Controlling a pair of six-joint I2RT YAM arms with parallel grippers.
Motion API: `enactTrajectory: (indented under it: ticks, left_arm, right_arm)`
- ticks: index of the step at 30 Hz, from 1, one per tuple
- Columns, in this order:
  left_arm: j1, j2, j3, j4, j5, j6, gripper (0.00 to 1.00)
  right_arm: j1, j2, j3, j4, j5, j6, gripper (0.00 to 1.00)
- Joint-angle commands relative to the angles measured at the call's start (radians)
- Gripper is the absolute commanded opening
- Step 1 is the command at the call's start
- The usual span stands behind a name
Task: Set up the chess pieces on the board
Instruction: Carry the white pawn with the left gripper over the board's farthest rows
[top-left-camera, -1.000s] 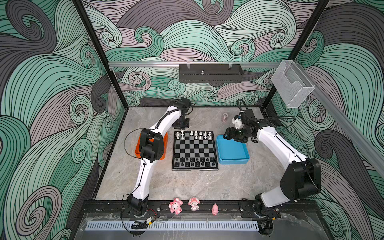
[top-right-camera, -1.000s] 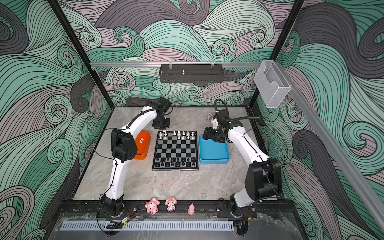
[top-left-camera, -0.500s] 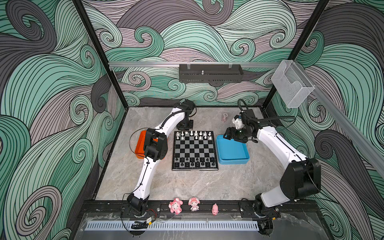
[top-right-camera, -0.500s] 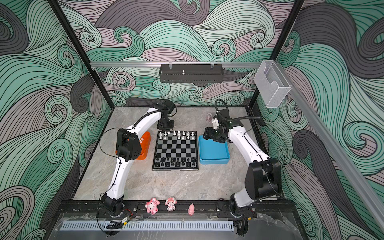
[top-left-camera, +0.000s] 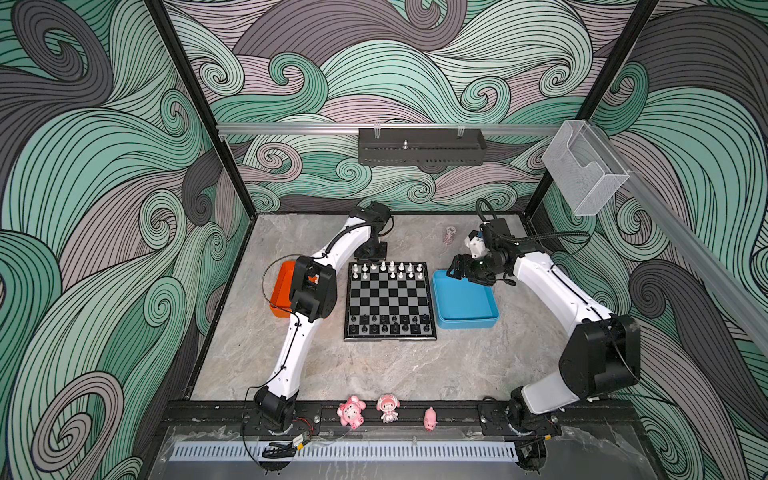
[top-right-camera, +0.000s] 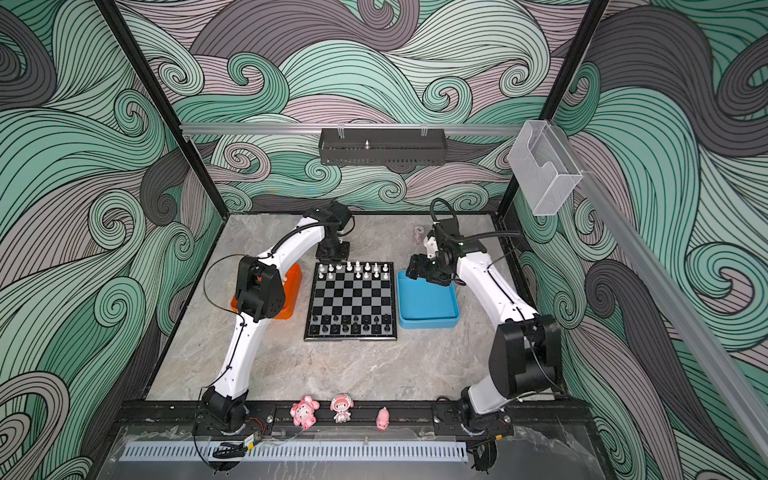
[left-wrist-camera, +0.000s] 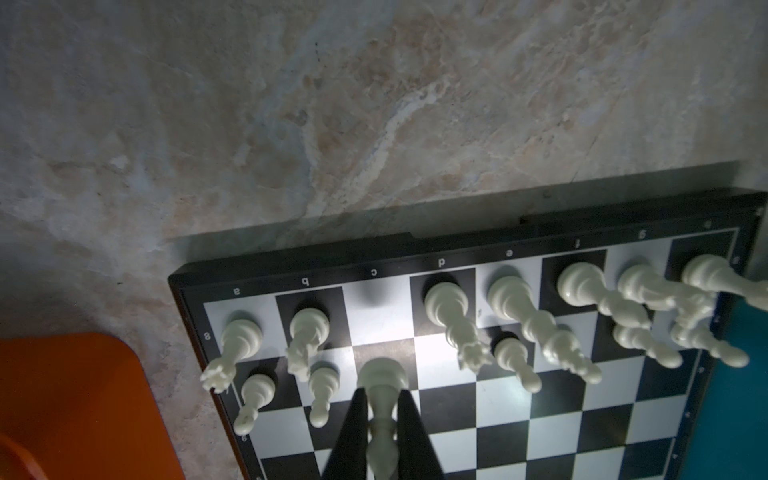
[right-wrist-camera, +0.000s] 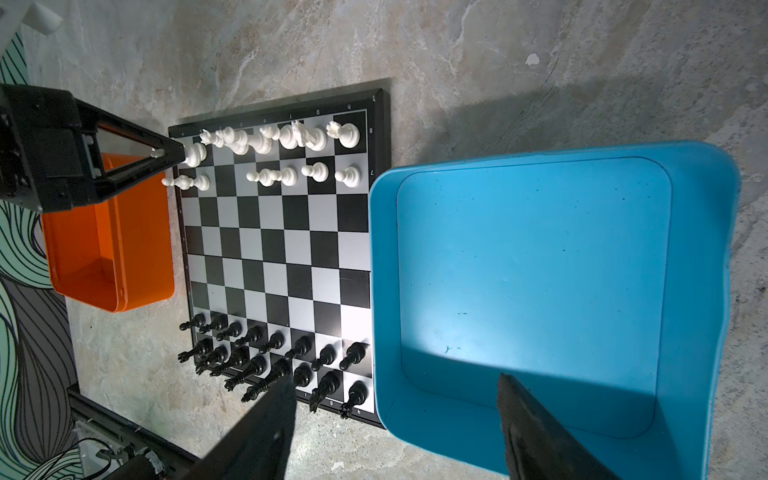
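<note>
Left gripper (left-wrist-camera: 382, 395): you have it closed down on the stem of a white chessman (left-wrist-camera: 382, 372), with one black finger (left-wrist-camera: 353, 428) on each side. In both top views it sits at the far left end of the board.
Held piece: the round base of the white chessman hangs over the far left part of the board (left-wrist-camera: 498, 449), just beside the light square lettered c in the far row. That square carries only a shadow. You cannot tell whether the base touches the board.
Board: it lies flat in the middle of the marble tabletop (top-left-camera: 374, 374), between the two trays.
White pieces (right-wrist-camera: 286, 137): you see them upright in the two far rows. The second row has gaps.
Black pieces (right-wrist-camera: 276, 368): they stand upright in the two near rows.
Right gripper (right-wrist-camera: 395, 378): your fingers are spread wide with nothing between them. They hang above the far left corner of the blue tray (top-left-camera: 465, 305).
Blue tray: it sits just right of the board.
Orange tray (top-left-camera: 279, 291): it sits just left of the board, partly hidden under the left arm's elbow.
Pink figurines (top-left-camera: 387, 408): three stand on the near black rail, well apart from the board.
</note>
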Motion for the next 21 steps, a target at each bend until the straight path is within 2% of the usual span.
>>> enactTrajectory:
  ticks: [1, 21]
  left_arm:
    - [-0.006, 0.033, 0.038, -0.001, 0.007, -0.005, 0.13]
    - [-0.006, 0.056, 0.037, 0.014, -0.009, 0.004, 0.13]
  right_arm:
    - [-0.008, 0.013, 0.008, 0.001, -0.015, 0.004, 0.76]
    - [-0.017, 0.021, 0.011, 0.002, -0.025, 0.004, 0.76]
